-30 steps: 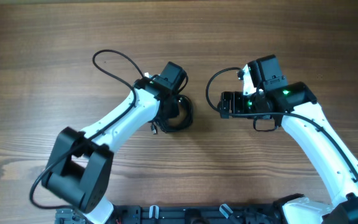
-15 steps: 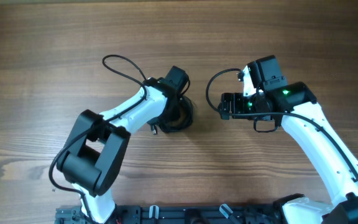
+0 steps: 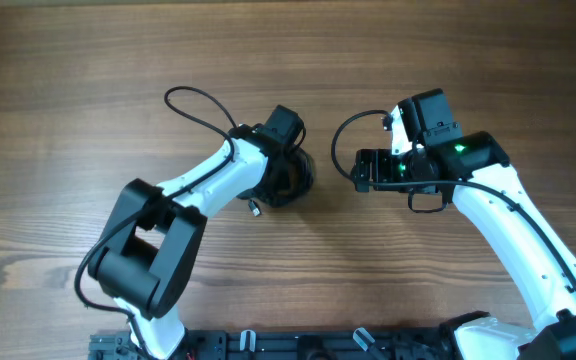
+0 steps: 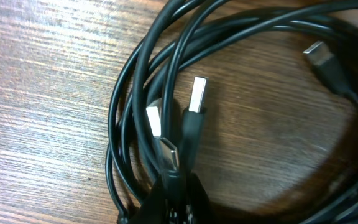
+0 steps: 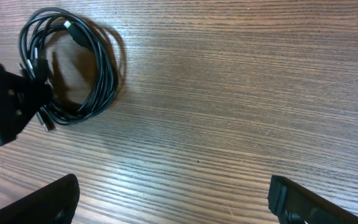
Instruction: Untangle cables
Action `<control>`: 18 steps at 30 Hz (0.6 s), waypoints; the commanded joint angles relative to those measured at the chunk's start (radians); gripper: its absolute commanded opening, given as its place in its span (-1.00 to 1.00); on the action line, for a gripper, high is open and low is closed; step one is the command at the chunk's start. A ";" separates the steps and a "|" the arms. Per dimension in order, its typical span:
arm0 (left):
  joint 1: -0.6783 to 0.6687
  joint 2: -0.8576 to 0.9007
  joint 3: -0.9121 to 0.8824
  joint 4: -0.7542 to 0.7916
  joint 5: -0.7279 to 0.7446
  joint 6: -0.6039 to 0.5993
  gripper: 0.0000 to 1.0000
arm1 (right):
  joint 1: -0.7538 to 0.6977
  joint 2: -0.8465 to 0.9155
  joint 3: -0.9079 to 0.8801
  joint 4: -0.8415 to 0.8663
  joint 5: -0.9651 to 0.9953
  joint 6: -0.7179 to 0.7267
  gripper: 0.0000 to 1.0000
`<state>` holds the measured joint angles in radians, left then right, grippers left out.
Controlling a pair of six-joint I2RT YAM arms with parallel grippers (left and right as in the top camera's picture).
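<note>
The cables (image 3: 298, 182) are thin black cords wound in one small coil on the wooden table, between the two arms. In the left wrist view the coil (image 4: 138, 74) fills the frame, with silver USB plugs (image 4: 196, 94) lying inside it. My left gripper (image 4: 174, 199) is down on the coil's near edge, its fingers shut on a plug end (image 4: 168, 152); from overhead it (image 3: 284, 172) covers part of the coil. My right gripper (image 5: 176, 205) is open and empty, above bare table to the right of the coil (image 5: 107, 74); it also shows in the overhead view (image 3: 371, 168).
One loose plug (image 3: 253, 208) sticks out at the coil's lower left. Thicker black arm wires loop over the table by each wrist (image 3: 193, 100) (image 3: 343, 130). A black rail (image 3: 298, 345) runs along the table's near edge.
My left arm's elbow has swung to the right and its wrist has settled lower on the coil. The coil has barely shifted. The right arm has not moved.
</note>
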<state>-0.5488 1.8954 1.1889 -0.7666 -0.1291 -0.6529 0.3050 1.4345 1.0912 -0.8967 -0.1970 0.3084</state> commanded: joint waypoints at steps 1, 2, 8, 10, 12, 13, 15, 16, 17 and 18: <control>0.001 -0.128 0.030 0.006 0.008 0.086 -0.92 | 0.003 0.009 0.013 0.001 0.018 -0.021 0.99; 0.001 -0.152 0.030 0.012 0.009 0.100 -0.92 | 0.003 0.009 0.013 0.003 0.017 -0.021 1.00; 0.001 -0.394 0.030 0.038 0.043 0.192 -0.93 | 0.003 0.009 0.013 0.022 0.013 -0.050 0.97; 0.001 -0.464 0.030 0.042 0.073 0.238 -0.92 | 0.003 0.009 0.013 0.029 0.013 -0.050 0.96; 0.001 -0.514 0.030 0.045 0.134 0.322 -0.92 | 0.003 0.009 0.013 0.042 0.003 -0.055 0.86; 0.001 -0.534 0.030 0.045 0.169 0.370 -0.92 | 0.003 0.009 0.013 0.056 -0.029 -0.079 0.85; 0.001 -0.565 0.030 0.046 0.199 0.415 -0.92 | 0.003 0.009 0.013 0.078 -0.074 -0.100 0.86; 0.003 -0.579 0.030 0.054 0.188 0.414 -0.92 | 0.003 0.009 0.013 0.082 -0.074 -0.099 0.87; 0.005 -0.590 0.030 0.063 0.141 0.394 -0.92 | 0.003 0.010 0.013 0.084 -0.075 -0.100 0.86; 0.006 -0.600 0.030 0.069 0.053 0.337 -0.92 | 0.003 0.010 0.013 0.089 -0.092 -0.110 0.86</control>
<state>-0.5488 1.3422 1.1984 -0.7189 0.0246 -0.2958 0.3050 1.4345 1.0912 -0.8204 -0.2409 0.2325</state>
